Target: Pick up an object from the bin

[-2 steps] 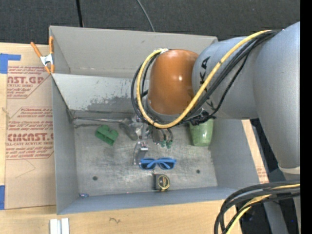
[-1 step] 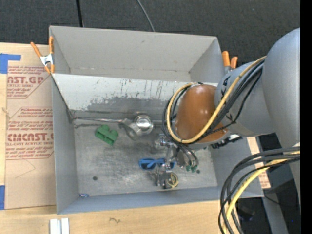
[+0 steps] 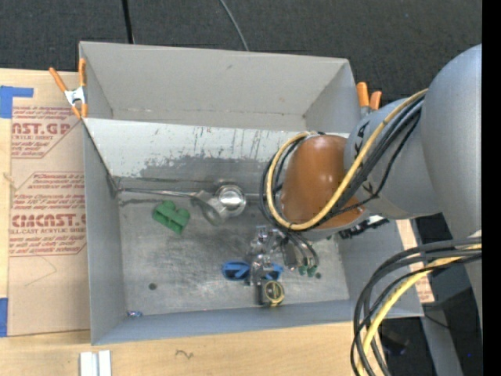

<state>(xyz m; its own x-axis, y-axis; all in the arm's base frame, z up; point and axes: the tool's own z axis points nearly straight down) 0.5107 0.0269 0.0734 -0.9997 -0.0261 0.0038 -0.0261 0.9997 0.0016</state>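
**Clerk:** Item one, nearest the lens?

**Checker:** Arm (image 3: 458,131), grey and bulky, to the right of the steel scoop (image 3: 228,198). Orange cover (image 3: 313,178) on its wrist, just right of the scoop's bowl. Yellow and black cables (image 3: 273,180) loop round that cover.

**Clerk:** Item two, the gripper?

**Checker:** Gripper (image 3: 268,266), below and a little right of the scoop, down near the floor of the bin (image 3: 211,77). How far it is open I cannot tell, nor whether it has hold of anything.

**Clerk:** What lies at it?

**Checker:** One blue plastic piece (image 3: 234,271), below the scoop, showing on the gripper's left and touching it in this view. One small round thing with a yellow ring (image 3: 272,292), further from the scoop than the gripper, close to the bin's near wall.

**Clerk:** The scoop itself?

**Checker:** Shiny bowl facing up, thin handle running out to its left along the foot of the back wall.

**Clerk:** Anything else?

**Checker:** One green block (image 3: 171,216), left of the scoop's bowl and just below its handle, well apart from the gripper.
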